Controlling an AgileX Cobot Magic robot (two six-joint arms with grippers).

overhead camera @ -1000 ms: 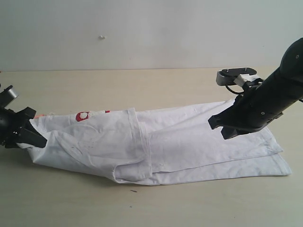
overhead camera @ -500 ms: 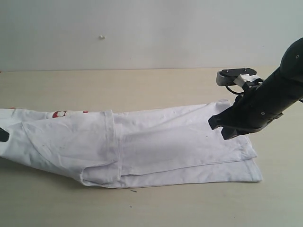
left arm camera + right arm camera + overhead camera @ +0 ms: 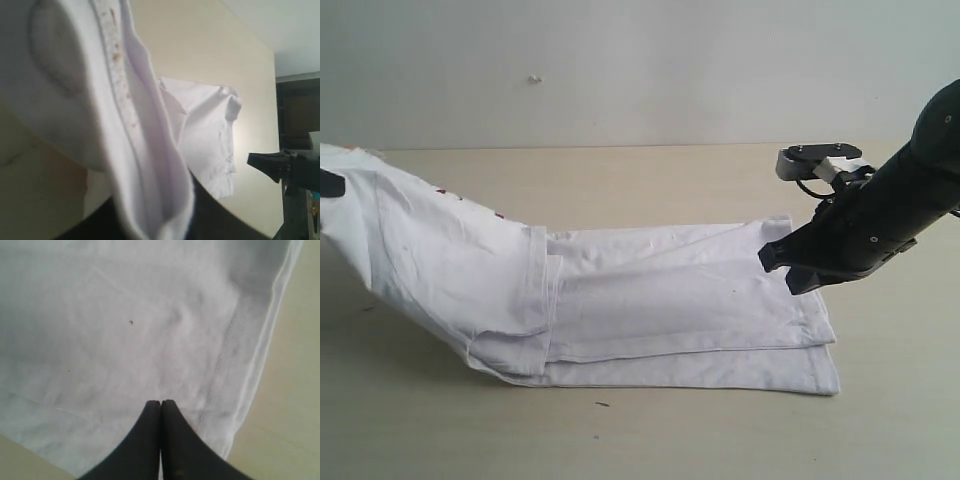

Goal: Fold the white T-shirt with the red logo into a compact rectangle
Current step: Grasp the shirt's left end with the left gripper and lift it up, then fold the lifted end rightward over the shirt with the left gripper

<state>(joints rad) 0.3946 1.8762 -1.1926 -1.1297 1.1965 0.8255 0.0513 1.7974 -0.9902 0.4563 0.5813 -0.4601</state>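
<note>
Right, the pale counter (image 3: 650, 440) fills the scene, and it carries no box, bin or tray, so nothing here sits inside anything. Stretched across it is the white T-shirt (image 3: 660, 300), already doubled lengthwise into a long band. The hem end lies flat on the right, while the collar end rises clear of the surface at the far left, sloping up like a ramp. That lift looks like the start of carrying one end over the other to shorten the band. Over on the right, the right gripper (image 3: 788, 272) hangs low above the hem end with its jaws pressed together, holding nothing. Whether the tips actually touch the cloth I cannot tell. My read is that it sits there idle. At the left edge only a dark sliver of the left gripper (image 3: 330, 183) shows. The left wrist view has white cloth bunched between its dark jaws, so it is pinching the raised end. Smallest of all, the red logo (image 3: 445, 191) peeks out as thin red slivers along the far edge of the lifted part.
</note>
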